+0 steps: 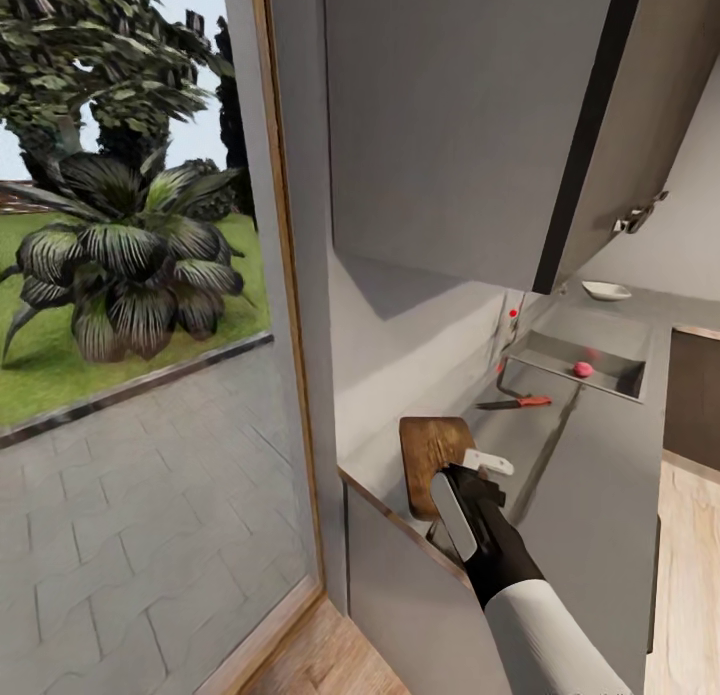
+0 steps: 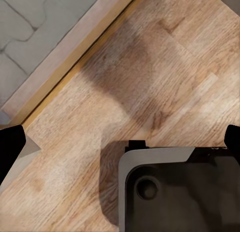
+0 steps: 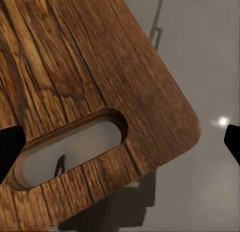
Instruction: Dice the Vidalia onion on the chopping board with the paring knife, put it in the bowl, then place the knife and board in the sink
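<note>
The brown wooden chopping board (image 1: 432,453) lies at the near end of the grey countertop (image 1: 590,455). My right gripper (image 1: 472,477) hovers over its near end, open. In the right wrist view the board's right edge lies between the spread fingers of the right gripper (image 3: 120,147), and the board reaches under the left finger and past it. The red-handled paring knife (image 1: 516,403) lies on the counter between the board and the sink (image 1: 545,350). The pinkish Vidalia onion (image 1: 581,369) rests in the basin. The white bowl (image 1: 607,291) stands on the counter beyond the sink. My left gripper (image 2: 120,144) hangs open over the wood floor.
A dark wall cabinet (image 1: 480,125) hangs over the counter, with its door edge jutting out. The tap (image 1: 513,320) with a red dot stands at the sink's wall side. A glass door frame (image 1: 290,305) borders the counter's near end. The robot base (image 2: 180,192) sits below the left gripper.
</note>
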